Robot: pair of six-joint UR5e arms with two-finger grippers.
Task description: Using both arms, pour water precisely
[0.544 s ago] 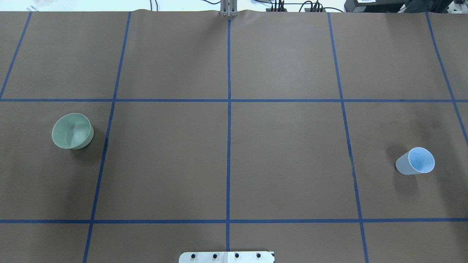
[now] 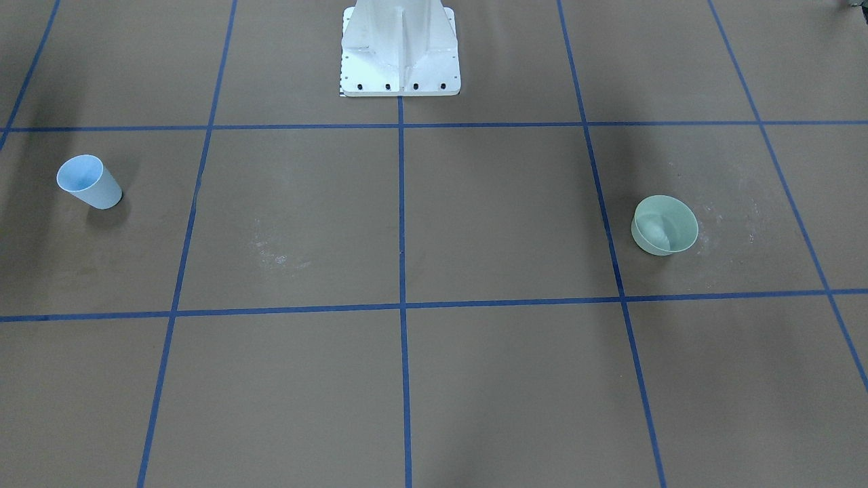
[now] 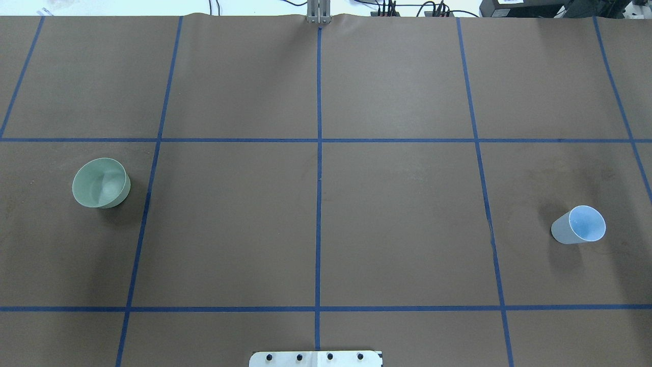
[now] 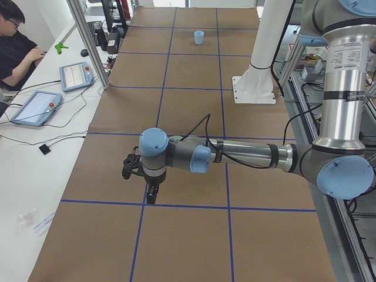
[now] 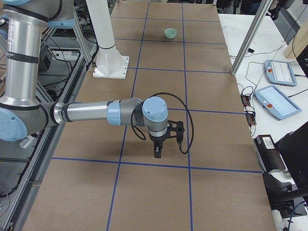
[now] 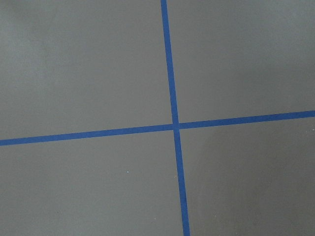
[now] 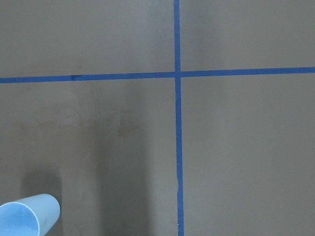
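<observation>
Left arm (image 4: 252,155): seen only from the camera at the worktop's left end. The upper segment stands upright at the robot's side, the elbow is bent low, and the forearm lies level, reaching out across the worktop. The wrist is turned so the tool points straight down.
Left gripper (image 4: 151,194): hangs above a crossing of blue tape lines (image 6: 174,126) toward the worktop's left end, with nothing touching it. The claw is spread.
Right arm (image 5: 86,113): posed as a mirror of the other, with an upright upper segment, a low elbow, a level forearm and the wrist pointing down.
Right gripper (image 5: 158,151): hangs high above a tape line toward the worktop's right end. The claw is spread.
Green cup (image 3: 101,182): upright near the worktop's left end, about midway between the long edges.
Blue cup (image 3: 579,225): upright near the right end, well apart from the green one. It shows at the lower left corner of the right wrist view.
Water: I cannot tell which cup holds it. The green cup's inside shows a paler patch.
Pedestal (image 2: 400,47): white, at the middle of the robot-side edge.
Person (image 4: 17,41): seated at a side bench by the far long edge.
</observation>
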